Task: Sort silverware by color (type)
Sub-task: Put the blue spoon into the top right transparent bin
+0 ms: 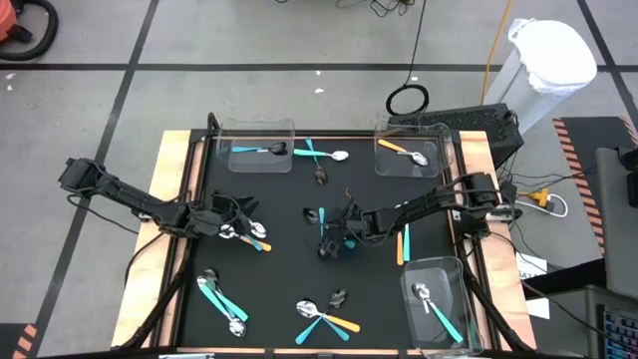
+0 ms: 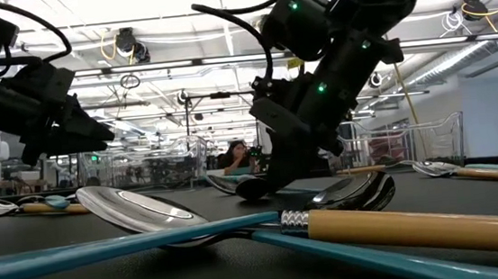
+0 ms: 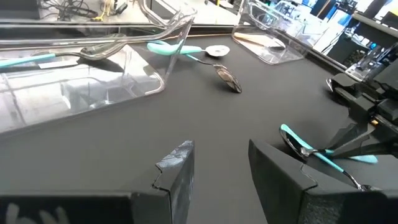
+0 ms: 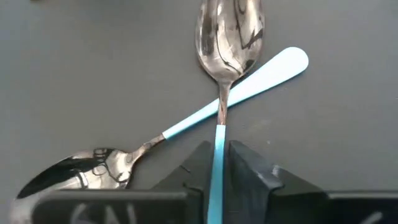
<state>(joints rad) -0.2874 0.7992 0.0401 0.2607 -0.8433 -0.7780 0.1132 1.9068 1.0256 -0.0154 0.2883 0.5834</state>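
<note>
Teal-handled spoon (image 4: pixel 217 155) pinched between right gripper (image 4: pixel 216 163) fingers mid-bench, crossing light-blue spoon (image 4: pixel 186 124). Left gripper (image 3: pixel 221 163) fingers spread, empty. Few spoons binned (image 1: pixel 256 146); most still loose around.

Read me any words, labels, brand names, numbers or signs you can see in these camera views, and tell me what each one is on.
No text can be read in any view.
Pale embossed marks on the right gripper's dark body: too blurred to read.
Pale marks on the left gripper's body: too blurred as well.
</note>
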